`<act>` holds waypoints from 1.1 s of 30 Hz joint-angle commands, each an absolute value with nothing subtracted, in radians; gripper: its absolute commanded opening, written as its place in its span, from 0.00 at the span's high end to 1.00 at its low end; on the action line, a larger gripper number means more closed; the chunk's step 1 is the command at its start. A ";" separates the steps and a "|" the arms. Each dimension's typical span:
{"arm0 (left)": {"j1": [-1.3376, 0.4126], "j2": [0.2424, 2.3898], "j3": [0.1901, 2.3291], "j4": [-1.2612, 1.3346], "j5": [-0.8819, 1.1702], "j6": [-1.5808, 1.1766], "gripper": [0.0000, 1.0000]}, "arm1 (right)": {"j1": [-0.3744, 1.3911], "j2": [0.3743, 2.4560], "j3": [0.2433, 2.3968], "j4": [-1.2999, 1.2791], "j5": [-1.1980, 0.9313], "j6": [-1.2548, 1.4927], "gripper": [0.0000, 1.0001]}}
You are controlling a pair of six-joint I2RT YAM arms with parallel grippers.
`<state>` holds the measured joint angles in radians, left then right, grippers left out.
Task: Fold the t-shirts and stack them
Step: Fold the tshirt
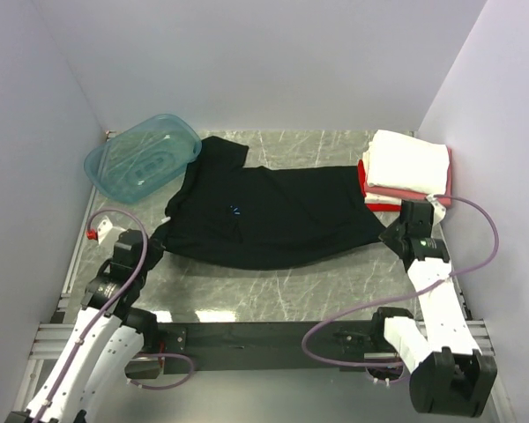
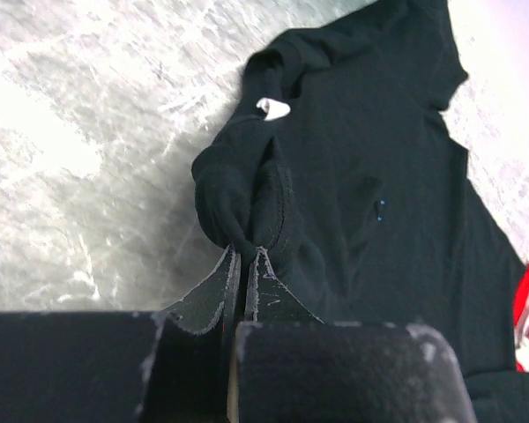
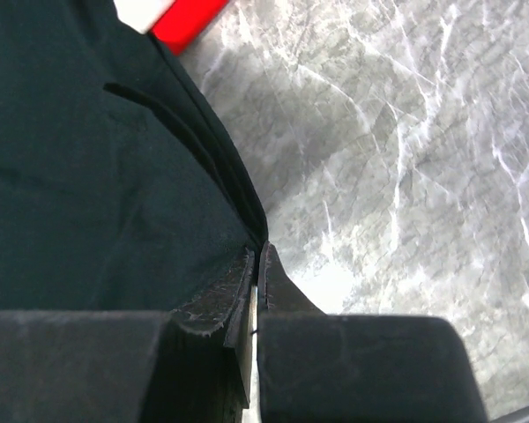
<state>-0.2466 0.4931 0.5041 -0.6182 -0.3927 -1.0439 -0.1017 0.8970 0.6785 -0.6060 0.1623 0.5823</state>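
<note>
The edge of the black t-shirt (image 3: 88, 176) is pinched between the closed tips of the right gripper (image 3: 257, 264). The shirt is spread to the left of the pincer, and the grey marbled tabletop (image 3: 406, 159) is seen to its right. Far ahead and to the left, a red shirt (image 3: 189, 22) is glimpsed beside white cloth (image 3: 141, 11).

Free room, top view:
- A bare strip of table (image 1: 273, 295) runs across the lower middle, between the black shirt (image 1: 264, 220) and the dark rail (image 1: 247, 337) at the bottom.
- A narrower bare patch lies at upper middle, behind the shirt, between the tub (image 1: 141, 159) and the folded stack (image 1: 407, 167).

Obstacles:
- The tub fills the upper left, close to the left wall (image 1: 35, 176), with its rim just beside the shirt's sleeve.
- The folded stack sits upper right against the right wall (image 1: 502, 132), touching the shirt's end.
- The shirt spans the centre, with the left gripper (image 1: 159, 236) and right gripper (image 1: 390, 236) clamped on its ends.
- A purple cable (image 1: 485, 231) bows toward the right wall.
</note>
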 commanded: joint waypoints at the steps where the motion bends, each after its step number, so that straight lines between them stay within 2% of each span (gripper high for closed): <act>1: -0.316 0.465 0.560 -0.690 -0.497 -1.129 0.99 | -0.109 0.832 0.666 -0.641 0.183 0.615 1.00; 11: -0.520 0.419 0.597 -0.854 -0.638 -1.285 0.99 | -0.101 0.781 0.669 -0.661 0.230 0.640 1.00; 12: -0.526 0.419 0.601 -0.864 -0.638 -1.290 0.94 | -0.103 0.779 0.669 -0.661 0.238 0.640 1.00; 13: -0.538 0.419 0.604 -0.870 -0.637 -1.295 0.84 | -0.101 0.778 0.667 -0.661 0.245 0.643 1.00; 15: -0.546 0.419 0.615 -0.877 -0.632 -1.296 0.72 | -0.101 0.762 0.664 -0.661 0.281 0.660 1.00; 16: -0.551 0.416 0.626 -0.884 -0.632 -1.290 0.56 | -0.103 0.758 0.660 -0.661 0.290 0.664 0.91; 18: -0.552 0.413 0.638 -0.888 -0.632 -1.278 0.45 | -0.103 0.743 0.650 -0.647 0.310 0.675 0.76; 19: -0.552 0.414 0.656 -0.894 -0.635 -1.270 0.36 | -0.103 0.739 0.647 -0.646 0.316 0.678 0.63; 22: -0.551 0.419 0.695 -0.926 -0.667 -1.256 0.22 | -0.103 0.749 0.656 -0.638 0.337 0.675 0.52; 25: -0.552 0.446 0.701 -0.879 -0.687 -1.210 0.17 | -0.101 0.778 0.681 -0.634 0.362 0.658 0.48; 33: -0.563 0.742 0.554 -0.464 -0.540 -1.112 0.18 | -0.061 0.911 0.638 -0.453 0.218 0.591 0.47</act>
